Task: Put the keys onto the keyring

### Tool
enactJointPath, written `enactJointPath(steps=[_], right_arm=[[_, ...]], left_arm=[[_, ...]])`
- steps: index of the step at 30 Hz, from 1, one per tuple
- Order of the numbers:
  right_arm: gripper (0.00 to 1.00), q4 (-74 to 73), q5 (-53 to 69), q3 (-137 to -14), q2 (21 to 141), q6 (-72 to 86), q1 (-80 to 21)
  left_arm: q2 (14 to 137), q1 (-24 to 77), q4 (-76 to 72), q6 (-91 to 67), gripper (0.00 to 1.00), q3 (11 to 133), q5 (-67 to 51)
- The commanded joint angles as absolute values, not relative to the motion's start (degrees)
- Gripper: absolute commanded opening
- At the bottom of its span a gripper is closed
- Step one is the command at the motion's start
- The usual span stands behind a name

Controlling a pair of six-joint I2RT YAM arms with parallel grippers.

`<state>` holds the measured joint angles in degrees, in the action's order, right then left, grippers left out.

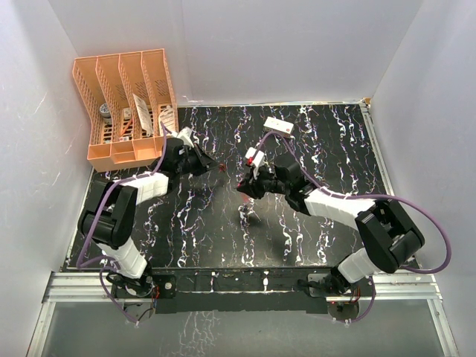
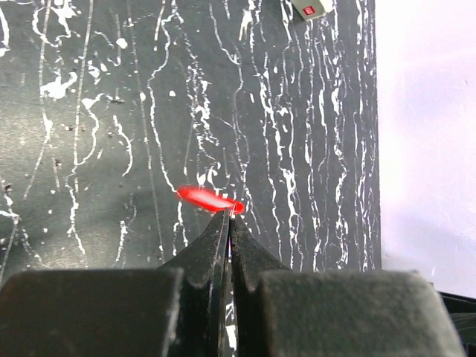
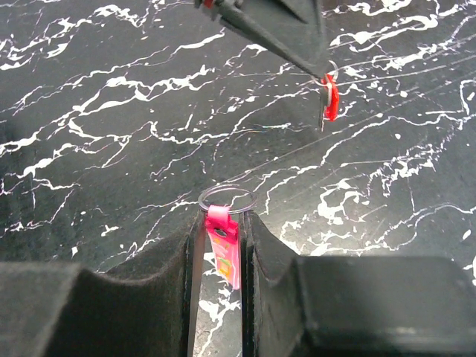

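Left gripper (image 2: 229,214) is pressed together. The red-headed key (image 2: 210,199) is pinched at the very fingertips and held clear above the black marbled table (image 2: 89,149). In the right wrist view a thin grey sliver is seen hanging beside the red head. It cannot be told whether that is this key's own blade or the plain metal key.

Right gripper (image 3: 223,223) is partly closed, with the keyring (image 3: 219,216) pinched by its pink tag (image 3: 225,253). The tag is clamped between the two fingers. The thin metal loop is left standing free just above the fingertips, tilted toward the left gripper.

In the top view the two grippers are seen facing each other over the middle of the table. They are near but apart, with the key up and to one side of the ring and not touching it. Only marbled table surface is seen behind the gap between key and ring.

A white box (image 1: 279,126) with red marks is set on the far side of the table, well apart from both grippers. An orange slotted organizer (image 1: 123,104) is placed at the far left corner, with its front edge just beside the left wrist. A purple cable (image 1: 439,238) is looped out past the right arm. White walls (image 2: 424,134) are seen closing in the table.
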<state>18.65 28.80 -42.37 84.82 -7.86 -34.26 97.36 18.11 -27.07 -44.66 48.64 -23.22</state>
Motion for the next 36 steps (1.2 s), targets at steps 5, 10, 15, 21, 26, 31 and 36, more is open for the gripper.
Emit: enactJointPath(steps=[5,10,15,21,26,31,36], right_arm=[[0.05,24.7,29.02,-42.92,84.58,-13.69,-36.53],[0.05,27.88,28.33,-41.18,84.91,-15.51,-36.61],[0.04,30.35,27.72,-39.99,85.03,-17.0,-37.1],[0.03,31.4,23.87,-40.36,84.37,-15.55,-38.11],[0.02,32.43,21.97,-40.11,83.32,-15.19,-38.9],[0.02,33.66,20.83,-39.42,82.34,-15.14,-39.14],[0.02,34.52,19.55,-38.69,81.5,-15.37,-39.22]], left_arm=[[91.44,21.18,-24.04,-45.72,0.0,50.76,-21.41],[87.78,23.68,-22.68,-44.61,0.0,50.05,-18.9],[83.9,24.32,-22.85,-44.89,0.0,47.46,-16.6],[81.6,25.49,-23.38,-44.96,0.0,45.87,-13.35],[80.97,27.1,-23.21,-44.39,0.0,45.6,-10.91],[80.13,28.9,-22.86,-43.84,0.0,45.29,-8.54],[79.72,30.07,-21.49,-43.34,0.0,45.86,-7.03]])
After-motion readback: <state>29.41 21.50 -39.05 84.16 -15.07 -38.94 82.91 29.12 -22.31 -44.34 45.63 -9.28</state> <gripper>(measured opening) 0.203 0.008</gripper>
